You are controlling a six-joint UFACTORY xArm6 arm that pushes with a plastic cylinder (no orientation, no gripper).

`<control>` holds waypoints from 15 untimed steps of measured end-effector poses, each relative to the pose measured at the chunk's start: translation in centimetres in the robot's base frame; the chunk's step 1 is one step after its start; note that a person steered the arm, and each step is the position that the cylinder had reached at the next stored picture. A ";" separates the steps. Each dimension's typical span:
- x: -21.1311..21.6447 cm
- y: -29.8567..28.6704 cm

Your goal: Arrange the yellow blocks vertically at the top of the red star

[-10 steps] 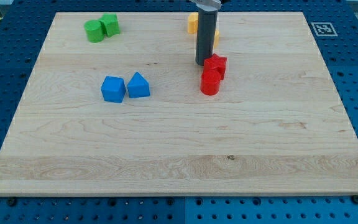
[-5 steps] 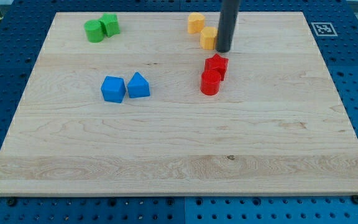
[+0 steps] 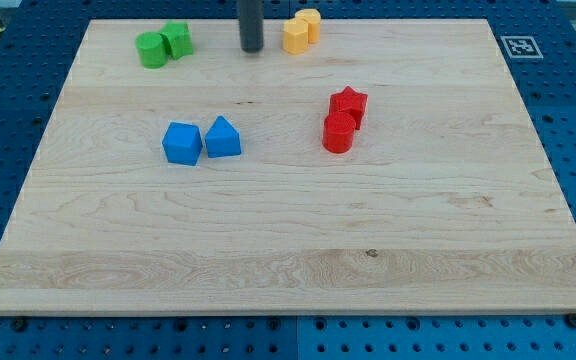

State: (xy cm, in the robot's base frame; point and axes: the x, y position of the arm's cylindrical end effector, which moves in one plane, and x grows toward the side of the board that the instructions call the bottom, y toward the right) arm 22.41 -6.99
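Right now my tip [image 3: 252, 49] rests on the pale wooden tabletop [image 3: 288, 240] near the view's top edge, to the left of the two yellow blocks and clear of them, with the two green blocks [image 3: 163, 44] further to the view's left. My end effector is a plain dark rod with nothing to open or close, and it holds nothing. The nearer yellow block [image 3: 295, 36] and the farther yellow block [image 3: 310, 22] sit touching, hard against the top edge, up and to the left of the red star-shaped block [image 3: 349, 102]. A red cylinder [image 3: 338, 132] touches the star from below.

To do this step well, I judge the tip should come round to the left side of the yellow pair and nudge them rightward in short strokes until they line up over the star, then settle one directly above the other. Pushing through each block's centre should keep it from spinning away.

The yellow blocks' exact shapes are hard to make out at this distance, and the rod's upper part is cut off by the frame. A blue cube-like block [image 3: 182, 143] and a blue peaked block [image 3: 223, 137] lie well apart from the work.
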 end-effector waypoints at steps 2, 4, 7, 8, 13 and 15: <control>-3.2 2.2; -3.0 5.0; -1.9 9.8; -0.2 10.7; 0.5 7.6; 0.5 3.2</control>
State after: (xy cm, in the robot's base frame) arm 22.93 -3.79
